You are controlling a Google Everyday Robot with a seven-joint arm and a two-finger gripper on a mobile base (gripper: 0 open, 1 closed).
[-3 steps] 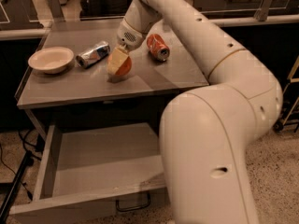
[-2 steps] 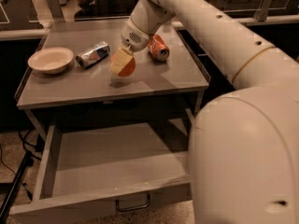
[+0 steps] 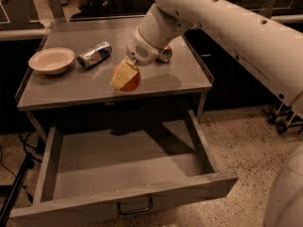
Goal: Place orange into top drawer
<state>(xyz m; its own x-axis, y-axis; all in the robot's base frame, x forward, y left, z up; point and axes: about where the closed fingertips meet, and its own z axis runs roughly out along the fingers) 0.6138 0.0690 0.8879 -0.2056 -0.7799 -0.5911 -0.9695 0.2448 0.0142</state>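
Gripper (image 3: 123,77) sits over the near-centre part of the table (image 3: 71,88), close to the near edge. Its pale fingers (image 3: 120,73) are clamped around the orange (image 3: 133,83), which shows below and to the right of them. Cannot tell whether the fruit touches the tabletop or hangs just above it.

The arm (image 3: 213,18) enters from the upper right and slopes down to the left.

Top drawer (image 3: 142,194) is pulled fully out below the table, its interior bare. A dark loop handle (image 3: 135,209) sits at the centre of the front panel.

On the table: a pale bowl (image 3: 51,60) at far left, upright. A silver can (image 3: 94,55) lies on its side just right of the bowl. A red-orange can (image 3: 165,54) is mostly hidden behind the wrist.
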